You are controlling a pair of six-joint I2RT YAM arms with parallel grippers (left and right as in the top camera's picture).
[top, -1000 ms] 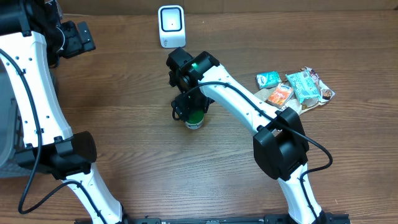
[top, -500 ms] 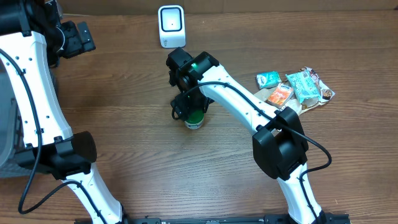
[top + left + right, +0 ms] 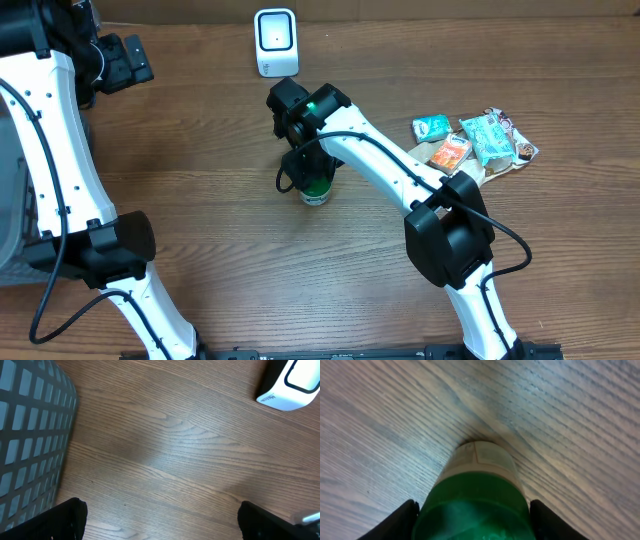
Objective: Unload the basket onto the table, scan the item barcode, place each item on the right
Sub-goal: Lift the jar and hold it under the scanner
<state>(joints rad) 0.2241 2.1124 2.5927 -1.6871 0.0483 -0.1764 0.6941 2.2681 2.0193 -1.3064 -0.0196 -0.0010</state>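
Note:
The item is a small bottle (image 3: 316,189) with a green cap and a pale label, standing upright on the wooden table in front of the white barcode scanner (image 3: 275,42). My right gripper (image 3: 306,176) reaches down over it. In the right wrist view both black fingers press against the sides of the green cap (image 3: 475,505), so the right gripper (image 3: 475,521) is shut on the bottle. No barcode shows. My left gripper (image 3: 162,522) hovers wide open over bare wood at the far left, with the scanner (image 3: 292,382) at the view's top right corner.
Several snack packets (image 3: 480,140) lie in a heap at the right of the table. A grey mesh basket (image 3: 25,435) stands at the left edge, close to my left gripper (image 3: 125,60).
My right gripper's fingers have closed in onto the bottle's green cap. The bottle stays where it stood, and the left arm has not moved.

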